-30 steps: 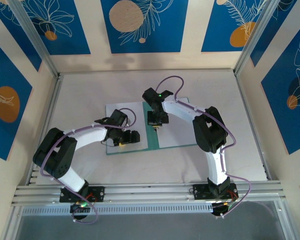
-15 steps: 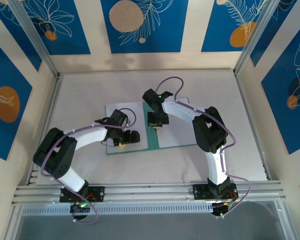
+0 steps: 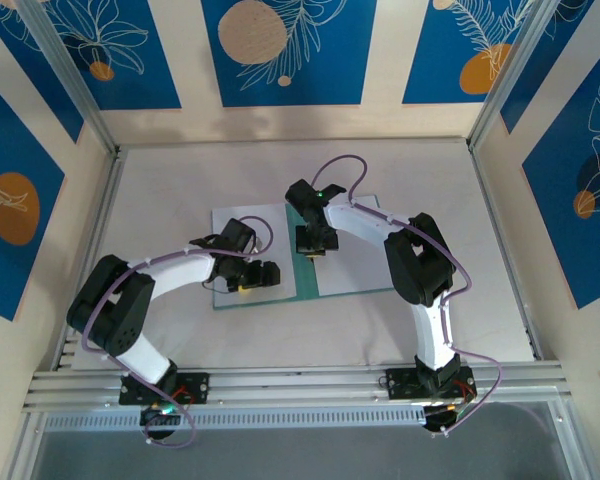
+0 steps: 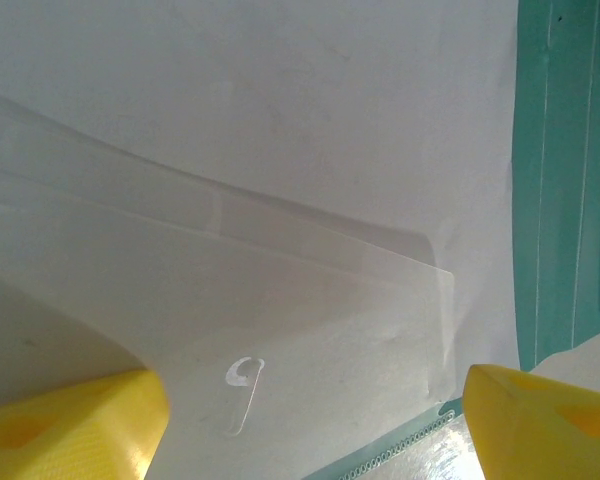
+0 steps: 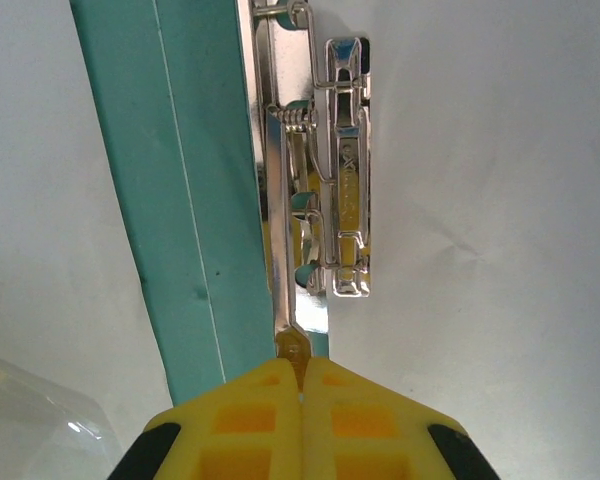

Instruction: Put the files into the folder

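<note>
Currently the folder (image 3: 302, 285) lies open at the middle of the table (image 3: 460, 190), with white sheets (image 3: 238, 225) covering the leaf on its 9 o'clock side.

The right pincer (image 5: 302, 375) sits at the spine, fingers pressed together. As far as the wrist view shows, they nip the tip of the lever of the metal clip (image 5: 342, 150), which stretches away toward 12 o'clock beside the green strip.

The left pincer (image 4: 305, 430) hangs low over the paper with its jaws wide apart and holds nothing. Between them a thin clear leaf (image 4: 280, 300) curls up off the sheets, its corner pointing to 3 o'clock, where the green spine runs.

The step looks like seating the paper under the clip while the lever is held. To do it well:
- the right arm should hold the lever steady without twisting it
- the left should settle flat on the paper, not on the clear leaf, and push it evenly toward 3 o'clock until its edge meets the spine
- thin paper buckles easily, so push slowly and keep both sheets square
</note>
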